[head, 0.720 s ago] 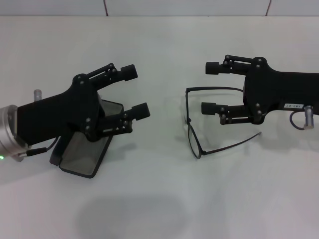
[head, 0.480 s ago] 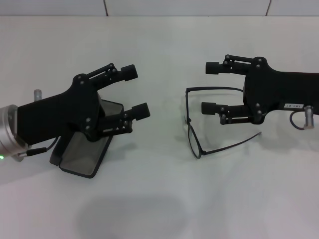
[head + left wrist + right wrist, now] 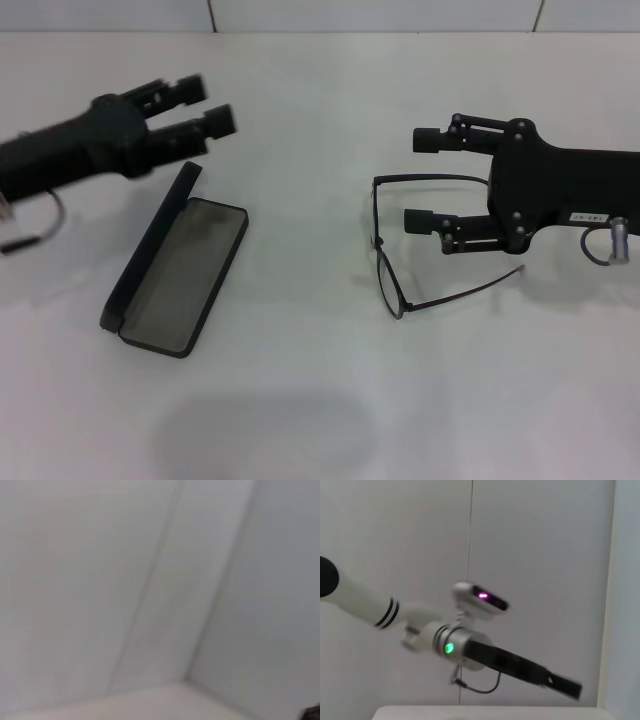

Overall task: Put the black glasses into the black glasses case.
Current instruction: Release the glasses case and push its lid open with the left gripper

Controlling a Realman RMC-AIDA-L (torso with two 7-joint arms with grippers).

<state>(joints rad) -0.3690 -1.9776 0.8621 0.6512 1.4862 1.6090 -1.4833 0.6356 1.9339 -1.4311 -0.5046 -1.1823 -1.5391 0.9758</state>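
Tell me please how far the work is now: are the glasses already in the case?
Not yet. Done: the case lies open on the table, grey lining up and nothing inside. In hand: the right gripper is open above the glasses, which lie unfolded on the table, not gripped. The left gripper is open, beyond the case's far end. Left: grasp the glasses and place them into the case.

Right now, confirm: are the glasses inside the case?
No. The glasses lie on the table beside the right gripper, apart from the open case.
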